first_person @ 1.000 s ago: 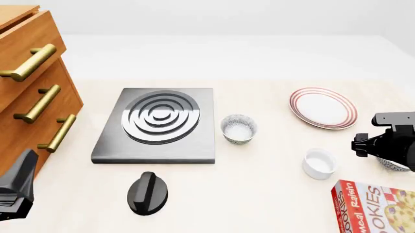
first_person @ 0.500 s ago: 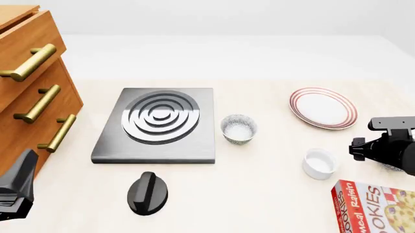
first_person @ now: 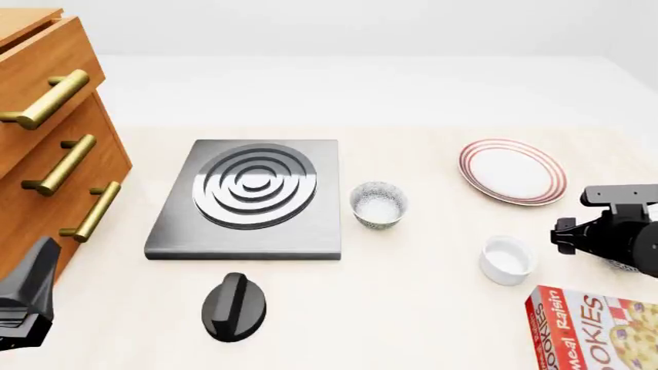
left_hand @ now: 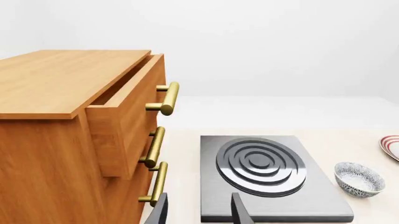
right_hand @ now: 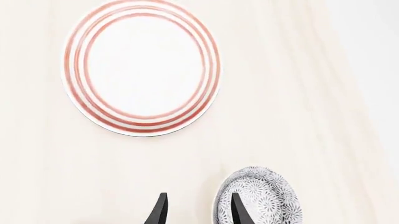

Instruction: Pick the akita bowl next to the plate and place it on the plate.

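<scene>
Right end effector (right_hand: pixel 196 210) open and empty, one finger at near rim of small grey-speckled akita bowl (right_hand: pixel 265 198), red-ringed white plate (right_hand: pixel 142 67) ahead; straddle rim, descend, then close.

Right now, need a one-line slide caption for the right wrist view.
Open right gripper poised at the rim of the speckled akita bowl, the red-ringed plate bare beyond it.

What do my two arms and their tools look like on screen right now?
Both are matte black and blocky, with no visible cables or markings. The left tool and the right tool each end in two slim, tapered dark fingers; the right arm's housing is angular.
</scene>
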### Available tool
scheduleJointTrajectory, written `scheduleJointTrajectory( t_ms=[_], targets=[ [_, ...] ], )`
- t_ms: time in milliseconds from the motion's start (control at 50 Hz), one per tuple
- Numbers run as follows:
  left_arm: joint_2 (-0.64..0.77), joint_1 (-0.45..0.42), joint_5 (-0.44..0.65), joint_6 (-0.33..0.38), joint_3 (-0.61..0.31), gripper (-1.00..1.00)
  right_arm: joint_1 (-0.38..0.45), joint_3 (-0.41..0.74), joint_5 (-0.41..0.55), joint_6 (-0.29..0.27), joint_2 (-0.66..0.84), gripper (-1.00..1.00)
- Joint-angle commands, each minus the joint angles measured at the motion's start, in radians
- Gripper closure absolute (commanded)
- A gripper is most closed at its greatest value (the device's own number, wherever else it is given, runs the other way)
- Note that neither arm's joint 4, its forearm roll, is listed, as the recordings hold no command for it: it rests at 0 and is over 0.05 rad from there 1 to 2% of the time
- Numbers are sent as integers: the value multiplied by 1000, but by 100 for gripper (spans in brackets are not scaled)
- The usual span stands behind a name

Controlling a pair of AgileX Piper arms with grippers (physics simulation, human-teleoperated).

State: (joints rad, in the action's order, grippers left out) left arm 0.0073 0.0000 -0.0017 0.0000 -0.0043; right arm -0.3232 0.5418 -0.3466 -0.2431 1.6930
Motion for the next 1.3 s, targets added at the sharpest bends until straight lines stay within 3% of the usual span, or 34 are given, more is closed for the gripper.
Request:
scheduleJointTrajectory(
  t_ms=[20, 180, 220, 280, 520, 540, 700, 720, 760, 820, 860, 940, 1020, 1060, 1100, 1140, 1240, 1260, 1300],
  targets=[
    [0, 0, 0, 0, 0, -100, -1, 1, -15, 3, 19, -100],
    [0, 0, 0, 0, 0, -100, -7, -12, -39, -4, 28, -100],
    [0, 0, 0, 0, 0, -100, -6, -4, 1, -2, 1, -100],
    [0, 0, 0, 0, 0, -100, -12, -14, -84, -4, 93, -100],
    [0, 0, 0, 0, 0, -100, -11, -8, -65, 2, 92, -100],
    [0, 0, 0, 0, 0, -100, -12, -16, -113, 2, 134, -100],
    [0, 0, 0, 0, 0, -100, -18, -23, -127, -9, 136, -100],
    [0, 0, 0, 0, 0, -100, -21, -26, -129, -20, 132, 100],
    [0, 0, 0, 0, 0, -100, -22, -13, -63, -16, 78, 100],
    [0, 0, 0, 0, 0, -100, -23, -20, -102, -20, 108, 100],
    [0, 0, 0, 0, 0, -100, -24, -9, -49, -30, 63, 100],
    [0, 0, 0, 0, 0, -100, -16, -18, -81, -33, 84, 100],
    [0, 0, 0, 0, 0, -100, -14, -15, -64, -37, 65, 100],
    [0, 0, 0, 0, 0, -100, -15, -2, -6, -40, 17, 100],
    [0, 0, 0, 0, 0, -100, -14, -10, -35, -49, 35, 100],
    [0, 0, 0, 0, 0, -100, -17, 13, 40, -62, -22, 100],
    [0, 0, 0, 0, 0, -100, -19, 19, 44, -88, -34, 100],
    [0, 0, 0, 0, 0, -100, -16, 36, 96, -88, -71, 100],
    [0, 0, 0, 0, 0, -100, -17, 49, 112, -99, -84, 100]
  ],
)
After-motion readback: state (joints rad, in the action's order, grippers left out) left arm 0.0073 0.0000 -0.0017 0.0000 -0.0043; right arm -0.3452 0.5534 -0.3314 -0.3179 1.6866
